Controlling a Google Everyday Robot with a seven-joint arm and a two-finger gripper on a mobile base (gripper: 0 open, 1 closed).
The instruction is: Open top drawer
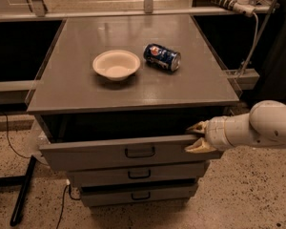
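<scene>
The top drawer is a wide grey drawer under the cabinet top, pulled out a little so a dark gap shows above its front. Its small black loop handle sits at the middle of the panel. My gripper, with pale tan fingers on a white arm, is at the drawer's right end. One fingertip lies above the front's top edge and the other below it, so the jaws straddle that edge.
Two shorter grey drawers sit below the top one. On the grey cabinet top stand a white bowl and a blue can lying on its side. A black stand leg lies on the speckled floor at left.
</scene>
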